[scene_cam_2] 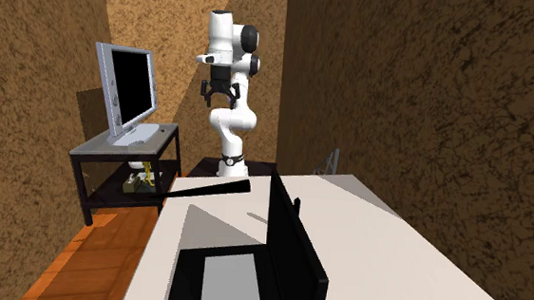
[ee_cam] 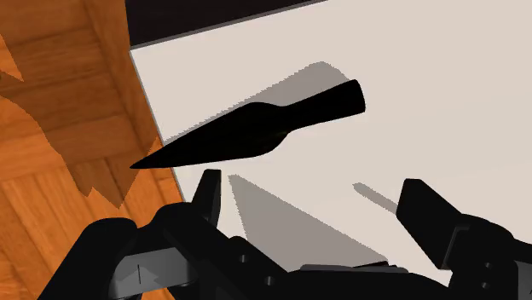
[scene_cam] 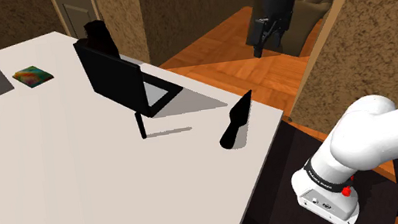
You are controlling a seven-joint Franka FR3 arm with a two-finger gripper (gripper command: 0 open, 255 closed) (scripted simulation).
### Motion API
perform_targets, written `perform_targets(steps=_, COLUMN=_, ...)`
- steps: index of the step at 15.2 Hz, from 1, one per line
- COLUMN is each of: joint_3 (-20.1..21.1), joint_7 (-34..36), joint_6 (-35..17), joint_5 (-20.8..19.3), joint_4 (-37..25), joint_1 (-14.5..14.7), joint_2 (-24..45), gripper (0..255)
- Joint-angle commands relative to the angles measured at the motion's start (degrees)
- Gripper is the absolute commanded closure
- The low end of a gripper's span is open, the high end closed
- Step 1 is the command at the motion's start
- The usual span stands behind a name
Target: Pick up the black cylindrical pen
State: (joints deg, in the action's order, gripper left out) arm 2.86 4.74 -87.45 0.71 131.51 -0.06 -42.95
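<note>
Your end effector [scene_cam: 262,44] spread, empty, upper right, thin black pen [scene_cam: 141,127] upright on counter [scene_cam: 83,199], centre frame, well apart

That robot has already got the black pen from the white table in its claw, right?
No. The pen is not held: it is on the white table well in from its edge. The gripper is open and apart from it, as the wrist view shows.
</note>
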Motion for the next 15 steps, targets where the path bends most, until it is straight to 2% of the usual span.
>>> perform_targets(steps=1, joint_3=0.00, joint_7=0.00, joint_6=0.00, joint_5=0.00, joint_4=0.00, joint_1=0.00, joint_2=0.00, gripper=0)
perform_targets(steps=8, joint_3=5.97, joint_7=5.69, joint_6=-8.51, joint_5=2.71, joint_4=-2.02, joint_1=1.78, joint_2=10.45, gripper=0)
perform_targets(steps=15, joint_3=11.62, joint_7=11.57, joint_6=-15.64, joint_5=2.89, joint_4=-7.47, joint_1=2.97, joint_2=22.99, gripper=0)
